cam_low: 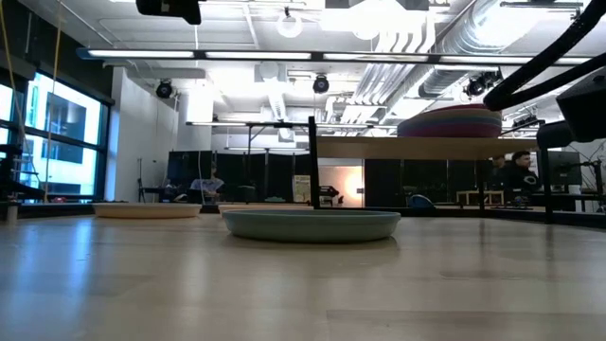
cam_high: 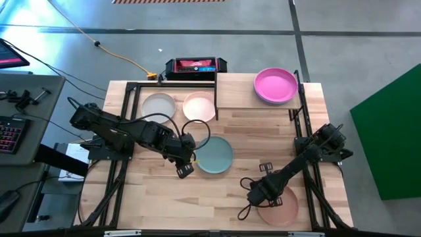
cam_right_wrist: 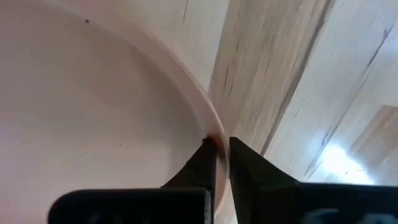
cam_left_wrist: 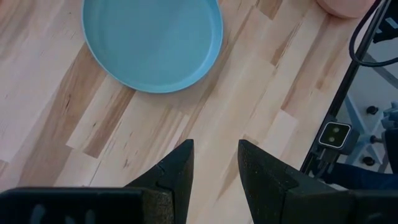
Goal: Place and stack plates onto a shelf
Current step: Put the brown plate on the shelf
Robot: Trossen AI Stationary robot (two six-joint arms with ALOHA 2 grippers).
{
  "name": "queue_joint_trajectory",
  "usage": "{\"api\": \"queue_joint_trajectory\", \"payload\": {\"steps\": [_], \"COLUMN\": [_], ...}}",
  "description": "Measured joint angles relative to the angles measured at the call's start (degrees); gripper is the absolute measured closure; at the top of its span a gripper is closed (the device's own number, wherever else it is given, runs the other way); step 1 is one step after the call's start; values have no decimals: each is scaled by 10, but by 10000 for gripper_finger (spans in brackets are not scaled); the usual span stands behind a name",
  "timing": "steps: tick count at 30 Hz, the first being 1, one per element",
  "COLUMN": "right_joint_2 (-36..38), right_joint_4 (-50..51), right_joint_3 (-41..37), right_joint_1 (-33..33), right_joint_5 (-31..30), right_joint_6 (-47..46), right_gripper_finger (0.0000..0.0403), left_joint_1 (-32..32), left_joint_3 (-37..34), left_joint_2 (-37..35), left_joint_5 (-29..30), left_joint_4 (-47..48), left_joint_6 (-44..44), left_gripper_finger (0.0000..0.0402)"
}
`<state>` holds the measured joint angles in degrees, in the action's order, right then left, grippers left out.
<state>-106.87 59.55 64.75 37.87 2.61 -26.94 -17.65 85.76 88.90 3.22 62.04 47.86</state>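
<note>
Surface (cam_high: pixel 263 151): a pale wooden tabletop seen from above, framed by black metal rails, with both dark arms reaching in from its sides.
Shelf (cam_high: pixel 237 92): a small light-wood board on black legs along the far edge of the surface; in the low view it rises behind the plates with a stack on top.
Stack on shelf (cam_high: pixel 275 85): a magenta plate on top at the shelf's right end, with purple and other rims showing beneath it in the low view.
Teal plate (cam_high: pixel 214 155): flat on the surface near the middle, just beside the left claw; it fills the front of the low view.
Tan-brown plate (cam_high: pixel 281 205): at the near right edge of the surface, partly under the right arm.
Pale pink plate (cam_high: pixel 199 107): on the surface near the shelf's left end, just beside the grey-white plate (cam_high: pixel 159 105).
Left claw (cam_high: pixel 185 167): high over bare wood at the teal plate's left edge, fingers (cam_left_wrist: pixel 177 171) spread apart and holding nothing.
Right claw (cam_right_wrist: pixel 219 157): at the tan-brown plate's left edge, fingers pressed together and pinching the plate's rim between the tips, as the wrist view shows.
Background: a person stands far off in the room behind the surface, at the right of the low view.
</note>
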Motion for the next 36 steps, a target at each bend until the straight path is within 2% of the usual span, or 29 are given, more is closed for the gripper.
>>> {"api": "queue_joint_trajectory", "payload": {"steps": [7, 18, 36], "right_joint_2": [5, 89, 211], "right_joint_4": [24, 44, 65], "right_joint_3": [0, 0, 0], "right_joint_1": [0, -10, -17], "right_joint_5": [16, 18, -43], "right_joint_6": [1, -46, -138], "right_gripper_finger": [401, 402, 403], "left_joint_1": [0, 0, 0], "left_joint_3": [0, 0, 0], "left_joint_2": [0, 0, 0], "left_joint_5": [0, 0, 0], "left_joint_4": [0, -3, -4], "left_joint_6": [1, 1, 1], "left_gripper_finger": [287, 287, 287]}}
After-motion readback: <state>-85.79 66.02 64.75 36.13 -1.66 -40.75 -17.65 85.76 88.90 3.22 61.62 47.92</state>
